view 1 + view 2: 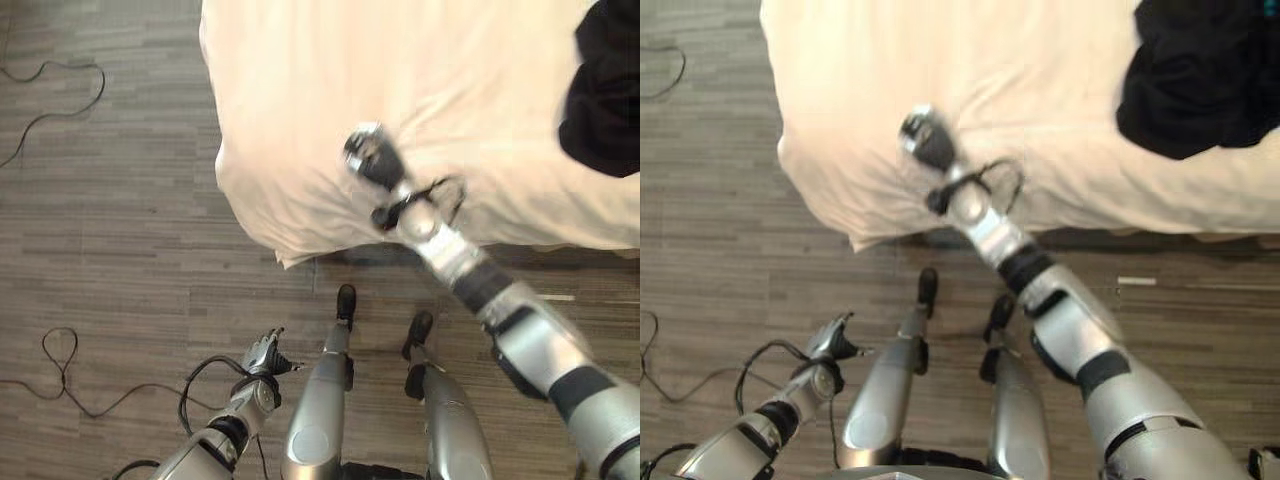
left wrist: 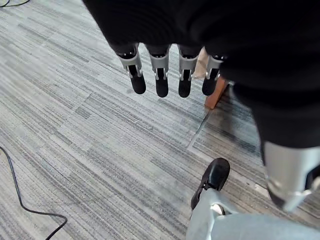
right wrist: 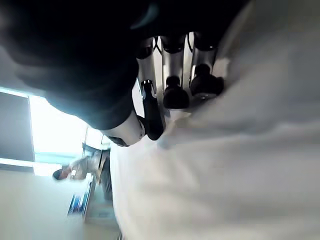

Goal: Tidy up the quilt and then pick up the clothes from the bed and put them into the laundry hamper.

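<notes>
Cream fabric covers the bed [image 1: 300, 60]: one quilt [image 1: 420, 90], soft and matte, with shallow creases across its top and a rounded, puffy fold at the near corner, where it hangs over the bed's edge toward the floor. One dark garment [image 1: 605, 90], black and crumpled into an irregular heap, lies on the quilt near the bed's right edge, well apart from both hands.

The right hand [image 1: 368, 152] reaches over the near edge of the bed and moves fast over the quilt just inside the near corner. In the right wrist view, its fingers [image 3: 176, 95] are curled, with dark tips pressed into the pale cloth and the thumb alongside; whether a fold is pinched between them cannot be told.

The left hand [image 1: 262, 352] hangs low over the floor [image 1: 110, 230], in front of the bed and clear of it. In the left wrist view, its fingers [image 2: 160, 75] are straight, side by side and holding nothing.

The floor is grey wood-look plank with a streaked grain. One wooden bed leg [image 2: 216, 95], reddish brown, shows past the left fingers, with a strip of cream cloth just above it.
</notes>
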{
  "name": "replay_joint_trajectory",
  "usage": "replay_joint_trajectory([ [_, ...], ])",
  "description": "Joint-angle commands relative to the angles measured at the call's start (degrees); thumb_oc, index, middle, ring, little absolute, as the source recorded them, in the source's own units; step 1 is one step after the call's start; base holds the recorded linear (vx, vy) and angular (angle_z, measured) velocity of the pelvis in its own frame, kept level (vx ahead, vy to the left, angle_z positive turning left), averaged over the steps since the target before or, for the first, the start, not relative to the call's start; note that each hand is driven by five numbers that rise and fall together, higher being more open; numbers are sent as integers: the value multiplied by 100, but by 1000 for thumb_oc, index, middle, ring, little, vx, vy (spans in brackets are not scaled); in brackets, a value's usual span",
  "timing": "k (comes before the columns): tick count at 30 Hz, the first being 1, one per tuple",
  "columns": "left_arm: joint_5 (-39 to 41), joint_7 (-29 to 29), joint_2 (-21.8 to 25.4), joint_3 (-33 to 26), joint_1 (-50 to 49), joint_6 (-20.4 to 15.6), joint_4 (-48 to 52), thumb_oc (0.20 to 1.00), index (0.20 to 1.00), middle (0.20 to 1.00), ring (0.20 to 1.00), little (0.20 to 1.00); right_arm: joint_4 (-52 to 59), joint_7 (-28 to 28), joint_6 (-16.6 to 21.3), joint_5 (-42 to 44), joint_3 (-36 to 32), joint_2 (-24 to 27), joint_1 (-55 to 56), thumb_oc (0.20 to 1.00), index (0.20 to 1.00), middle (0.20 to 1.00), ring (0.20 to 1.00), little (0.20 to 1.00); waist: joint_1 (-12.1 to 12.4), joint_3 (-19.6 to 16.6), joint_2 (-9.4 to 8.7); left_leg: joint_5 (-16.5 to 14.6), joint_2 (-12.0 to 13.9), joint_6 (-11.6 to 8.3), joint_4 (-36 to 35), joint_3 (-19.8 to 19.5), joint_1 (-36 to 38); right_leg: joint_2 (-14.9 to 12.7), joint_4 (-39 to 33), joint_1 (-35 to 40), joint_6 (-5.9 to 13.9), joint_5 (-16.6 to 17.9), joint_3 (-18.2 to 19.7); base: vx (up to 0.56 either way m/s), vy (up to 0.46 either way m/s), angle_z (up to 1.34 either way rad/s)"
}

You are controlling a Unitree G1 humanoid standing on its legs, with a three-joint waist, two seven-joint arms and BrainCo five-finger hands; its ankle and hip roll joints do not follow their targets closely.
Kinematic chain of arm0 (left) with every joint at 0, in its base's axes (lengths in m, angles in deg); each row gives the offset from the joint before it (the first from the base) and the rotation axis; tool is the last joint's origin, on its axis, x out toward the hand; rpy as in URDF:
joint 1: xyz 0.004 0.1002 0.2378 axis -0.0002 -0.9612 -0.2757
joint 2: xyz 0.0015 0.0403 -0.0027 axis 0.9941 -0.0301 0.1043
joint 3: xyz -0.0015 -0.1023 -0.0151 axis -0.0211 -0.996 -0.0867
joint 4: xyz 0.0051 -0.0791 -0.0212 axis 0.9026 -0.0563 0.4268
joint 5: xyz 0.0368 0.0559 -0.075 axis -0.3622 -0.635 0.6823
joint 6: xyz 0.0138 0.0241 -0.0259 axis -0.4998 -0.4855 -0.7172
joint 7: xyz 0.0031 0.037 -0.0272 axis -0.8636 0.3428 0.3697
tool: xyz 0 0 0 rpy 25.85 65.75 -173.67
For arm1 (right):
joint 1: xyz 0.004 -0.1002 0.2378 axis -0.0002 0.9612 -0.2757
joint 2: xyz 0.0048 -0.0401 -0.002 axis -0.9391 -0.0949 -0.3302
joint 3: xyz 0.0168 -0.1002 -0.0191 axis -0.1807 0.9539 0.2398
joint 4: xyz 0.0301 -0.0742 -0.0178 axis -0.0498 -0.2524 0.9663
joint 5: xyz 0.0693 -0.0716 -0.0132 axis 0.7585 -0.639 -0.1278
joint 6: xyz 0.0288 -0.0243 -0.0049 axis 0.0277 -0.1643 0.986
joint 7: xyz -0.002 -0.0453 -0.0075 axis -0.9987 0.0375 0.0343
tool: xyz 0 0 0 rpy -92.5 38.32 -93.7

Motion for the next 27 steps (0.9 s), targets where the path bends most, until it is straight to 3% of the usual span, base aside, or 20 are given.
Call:
replay_joint_trajectory([
  [1,-241,69,-72,82,-114,90,-474,1000,1000,1000,1000,1000,68,-1531,67,389,1239,-850,1028,200,200,200,200,200,219,-542,-312,-238,144,-211,7,-37,253,-319,-359,162,609,107,370,157,-52,-1],
  [4,-322,-14,21,-22,-182,93,-588,1000,1000,1000,1000,1000,844,-1967,241,986,1397,-757,1032,200,200,200,200,200,156,-724,-467,-366,110,-188,-20,-25,559,-290,-550,497,619,143,428,141,-32,9],
  [9,-165,83,217,-183,-76,30,-566,1000,1000,1000,1000,1000,1413,-1406,662,1239,794,-325,295,200,200,200,200,200,0,-732,-524,-413,102,-172,-36,72,633,-268,-621,457,660,229,590,-2,26,-9],
  [11,50,192,342,-83,103,-171,-280,1000,1000,1000,1000,1000,1549,-744,877,968,90,105,-395,200,200,200,200,200,-23,-441,-392,-336,95,-168,38,135,342,-321,-435,33,674,256,667,-127,14,-39],
  [13,151,202,380,-31,158,-238,-154,1000,1000,1000,1000,1000,1488,-507,907,859,-114,287,-601,200,200,200,200,200,-21,-341,-306,-287,70,-174,91,131,145,-353,-319,-168,670,244,650,-112,-13,-27],
  [16,394,87,379,29,209,-331,42,1000,1000,1000,1000,1000,683,75,821,656,-663,805,-963,200,200,200,200,200,-88,-168,-126,-291,7,-193,360,165,-390,-434,31,-674,652,168,552,-150,9,3],
  [19,428,-2,349,9,202,-299,-12,1000,1000,1000,1000,1000,-209,427,654,684,-1080,1193,-1023,200,200,200,200,200,-173,-88,-79,-359,-8,-164,745,196,-820,-454,366,-1130,622,130,631,-113,75,20],
  [23,284,-104,247,-234,26,-185,-231,1000,1000,1000,1000,1000,-518,507,430,720,-1773,1636,101,200,200,200,200,200,-355,-91,-203,-604,-43,-70,996,304,-777,-444,436,-1063,600,88,751,36,86,-3],
  [24,172,-159,232,-413,-94,-139,-278,1000,1000,1000,1000,1000,-369,408,409,647,-2231,1827,1274,200,200,200,200,200,-499,-139,-264,-698,-44,-31,1011,328,-652,-440,386,-939,606,71,780,45,44,-14],
  [25,172,-159,234,-414,-90,-138,-278,1000,1000,1000,1000,1000,-368,408,408,647,-2233,1828,1272,200,200,200,200,200,-501,-147,-264,-667,-47,-28,998,325,-669,-441,361,-950,606,104,776,156,83,-14],
  [26,22,-226,283,-649,-245,-89,-328,1000,1000,1000,1000,1000,-392,322,388,450,-2872,2025,2569,200,200,200,200,200,-704,-290,-357,-787,-35,5,955,382,-436,-452,261,-708,630,84,804,102,41,-8],
  [27,22,-226,283,-647,-246,-89,-327,1000,1000,1000,1000,1000,-390,322,387,450,-2874,2025,2573,200,200,200,200,200,-702,-294,-357,-783,-35,5,952,382,-438,-451,256,-709,630,88,804,229,88,-4],
])
